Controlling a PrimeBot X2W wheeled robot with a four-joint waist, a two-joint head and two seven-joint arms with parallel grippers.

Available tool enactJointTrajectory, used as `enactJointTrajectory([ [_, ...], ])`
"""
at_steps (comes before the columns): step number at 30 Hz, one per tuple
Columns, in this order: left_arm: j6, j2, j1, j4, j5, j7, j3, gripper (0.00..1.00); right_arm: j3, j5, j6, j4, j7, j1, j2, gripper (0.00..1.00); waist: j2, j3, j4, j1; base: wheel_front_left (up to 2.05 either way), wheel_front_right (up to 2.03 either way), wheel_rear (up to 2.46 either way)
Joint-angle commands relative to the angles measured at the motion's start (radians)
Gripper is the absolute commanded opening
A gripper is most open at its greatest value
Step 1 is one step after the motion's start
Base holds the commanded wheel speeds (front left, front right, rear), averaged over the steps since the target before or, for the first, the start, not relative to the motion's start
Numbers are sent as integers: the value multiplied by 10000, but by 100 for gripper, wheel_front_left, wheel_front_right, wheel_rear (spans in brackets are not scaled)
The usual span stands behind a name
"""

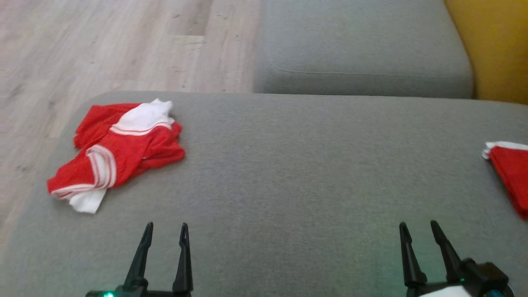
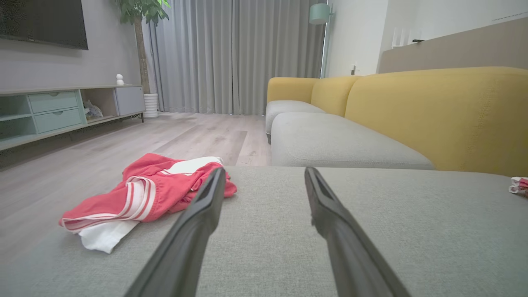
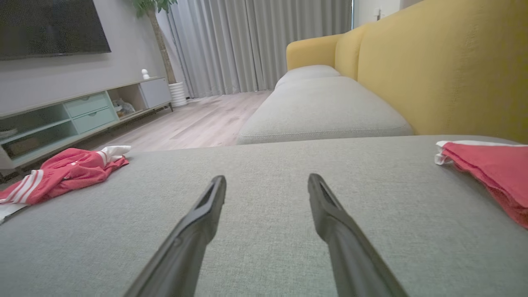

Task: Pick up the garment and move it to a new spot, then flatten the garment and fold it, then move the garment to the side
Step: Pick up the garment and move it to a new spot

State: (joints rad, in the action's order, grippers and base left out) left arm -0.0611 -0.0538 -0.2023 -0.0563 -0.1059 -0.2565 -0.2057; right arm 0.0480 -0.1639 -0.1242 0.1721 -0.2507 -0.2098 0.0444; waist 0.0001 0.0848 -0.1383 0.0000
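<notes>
Left claw (image 1: 166,225) and right claw (image 1: 419,224) apart, crumpled red-white garment (image 1: 117,152) on grey cushion (image 1: 288,173)

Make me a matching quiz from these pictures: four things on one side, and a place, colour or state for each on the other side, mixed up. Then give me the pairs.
Things:
1. crumpled garment
2. second garment
3. backrest
4. left gripper

Descriptions:
A. yellow
B. open, holding nothing
C. at the far right edge of the cushion
D. at the cushion's left end

Pairs: 1-D; 2-C; 3-A; 4-B
</notes>
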Motion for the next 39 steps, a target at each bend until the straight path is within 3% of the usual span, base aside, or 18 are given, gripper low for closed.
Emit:
enactJointTrajectory([
  [1, 4, 35, 579, 343, 72, -53, 290, 100, 213, -72, -65, -338, -110, 273, 60, 100, -1, -17, -487, 0, 0, 0, 0],
  [2, 4, 35, 579, 343, 72, -53, 290, 100, 213, -72, -65, -338, -110, 273, 60, 100, -1, -17, -487, 0, 0, 0, 0],
  [8, -162, 35, 631, 535, 164, -53, 466, 100, 361, -82, -65, -373, -110, 308, 59, 100, -1, -132, -2412, 0, 0, 0, 0],
  [13, -348, 35, 483, 723, 150, -53, 757, 100, 401, -21, -65, -375, -110, 458, 59, 100, -1, -314, -3353, 0, 0, 0, 0],
  [20, -907, 35, 302, 1306, -34, -53, 1147, 100, 773, 191, -65, -130, -110, 1129, 164, 100, -1, -1020, -3865, 0, 0, 0, 0],
  [26, -911, 35, 1178, 1434, 15, -53, 1133, 100, 785, 400, -65, -195, -110, 1323, 666, 100, -1, -2035, -4068, 0, 0, 0, 0],
  [30, -723, 35, 2889, 1425, -143, -53, 1321, 100, 592, 658, -65, -509, -110, 1421, 1325, 100, -1, -3137, -4045, 0, 0, 0, 0],
  [33, -243, 35, 4310, 838, -262, -53, 1543, 100, 538, 733, -65, -681, -110, 1544, 1957, 100, -1, -3867, -3839, 0, 0, 0, 0],
  [35, 216, -23, 5279, -161, -376, -53, 1596, 100, 498, 766, -65, -815, -110, 1639, 2370, 100, -1, -4322, -3675, 0, 0, 0, 0],
  [39, 712, -334, 7500, -3107, -584, 207, 1656, 100, 429, 812, -65, -1110, -110, 1964, 3108, 100, -1, -5131, -3242, 0, 0, 0, 0],
])
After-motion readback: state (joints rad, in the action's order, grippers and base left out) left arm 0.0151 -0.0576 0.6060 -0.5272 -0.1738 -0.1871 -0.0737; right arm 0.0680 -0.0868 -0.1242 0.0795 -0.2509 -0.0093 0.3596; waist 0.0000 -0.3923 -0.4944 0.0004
